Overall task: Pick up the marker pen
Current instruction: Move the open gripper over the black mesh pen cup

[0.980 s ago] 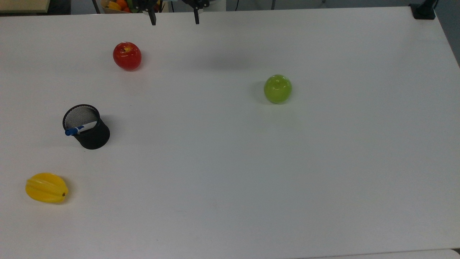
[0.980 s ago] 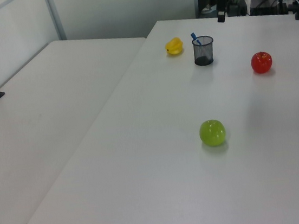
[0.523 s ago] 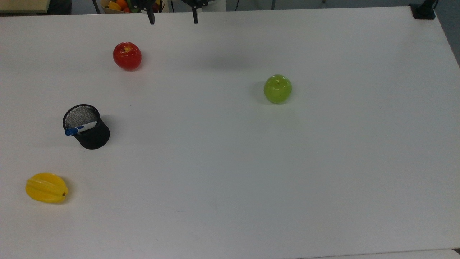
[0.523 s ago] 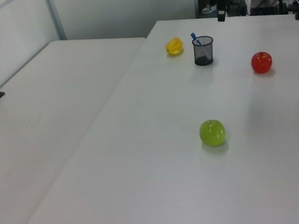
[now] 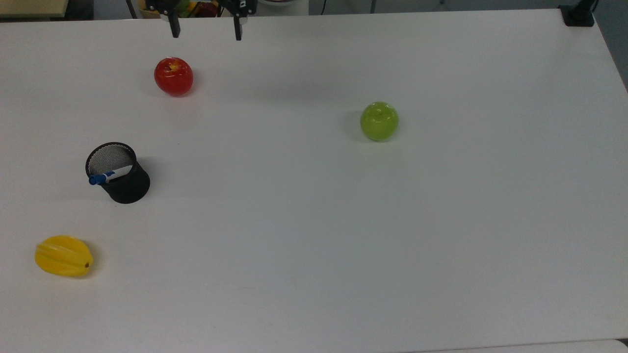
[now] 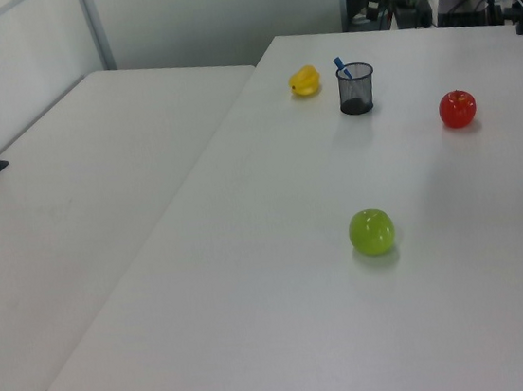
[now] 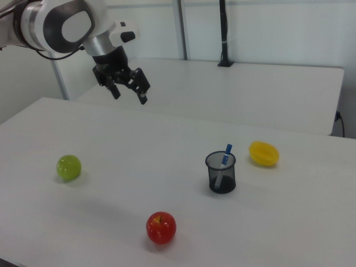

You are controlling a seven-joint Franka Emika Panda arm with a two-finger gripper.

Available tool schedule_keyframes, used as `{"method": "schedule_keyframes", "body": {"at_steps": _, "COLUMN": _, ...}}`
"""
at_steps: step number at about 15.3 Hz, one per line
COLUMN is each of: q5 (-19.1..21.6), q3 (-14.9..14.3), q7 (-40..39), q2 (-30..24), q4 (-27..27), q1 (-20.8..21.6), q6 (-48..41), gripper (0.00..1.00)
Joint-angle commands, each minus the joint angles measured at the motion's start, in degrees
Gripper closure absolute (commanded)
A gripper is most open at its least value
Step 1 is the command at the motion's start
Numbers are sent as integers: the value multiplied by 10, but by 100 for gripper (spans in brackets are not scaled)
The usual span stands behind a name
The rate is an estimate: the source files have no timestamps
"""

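Observation:
The marker pen (image 5: 109, 175) stands slanted inside a black mesh cup (image 5: 122, 182) at the top view's left, its blue cap poking over the rim. In the right view the marker pen (image 7: 225, 157) leans in the cup (image 7: 221, 173), and in the left view the marker pen (image 6: 342, 68) sticks out of the cup (image 6: 355, 89). My gripper (image 5: 206, 33) hangs open and empty at the table's far edge in the top view, well above the table and far from the cup. The right view has the gripper (image 7: 129, 95) high at its upper left.
A red apple (image 5: 173, 76) sits below the gripper in the top view. A green apple (image 5: 379, 121) lies mid-table to the top view's right. A yellow star fruit (image 5: 63, 256) rests at the lower left. A second white table (image 6: 82, 208) adjoins in the left view.
My gripper has shifted toward the top view's left, from above the table's far middle to nearly over the red apple. Its fingers stay spread. Nothing on the table moved.

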State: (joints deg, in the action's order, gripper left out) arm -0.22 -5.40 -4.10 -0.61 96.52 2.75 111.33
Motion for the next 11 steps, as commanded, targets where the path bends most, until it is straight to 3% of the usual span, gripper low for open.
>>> {"method": "schedule_keyframes", "body": {"at_steps": 1, "q5": -21, "q3": -36, "q7": -3, "q2": 6, "q4": 7, "q1": 2, "q6": 60, "gripper": 0}}
{"method": "schedule_keyframes", "body": {"at_steps": 6, "q5": -36, "q3": -78, "q7": -1, "q2": 50, "q4": 7, "q1": -2, "q6": 147, "gripper": 0}}
{"method": "schedule_keyframes", "body": {"at_steps": 11, "q5": -37, "q3": -110, "q7": 42, "q2": 103, "q4": 9, "q1": -7, "q6": 230, "gripper": 11}}
